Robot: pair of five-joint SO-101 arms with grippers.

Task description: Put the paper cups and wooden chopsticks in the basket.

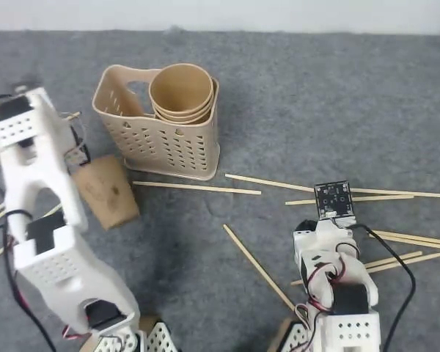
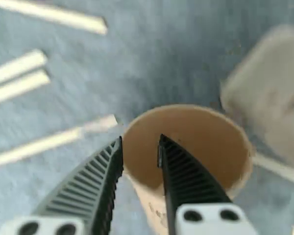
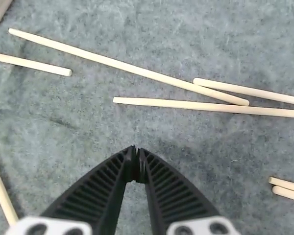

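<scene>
**Cup-loading step.** The left end effector [image 2: 139, 141] straddles the rim of a thin, tapered paper cup [image 2: 201, 142], one ribbed jaw inside and one outside. The perforated plastic basket [image 1: 161, 147], already holding nested cups [image 1: 182, 92], stands near it, off to one side. The next move probably calls for gripping the cup, lifting it over the basket wall and releasing it into the stack. The right end effector [image 3: 136, 149], pressed together and empty, hangs above slim, pale wooden chopsticks [image 3: 186, 104] lying just beyond its tips on the grey, felt-like bench [image 1: 337, 95].
</scene>
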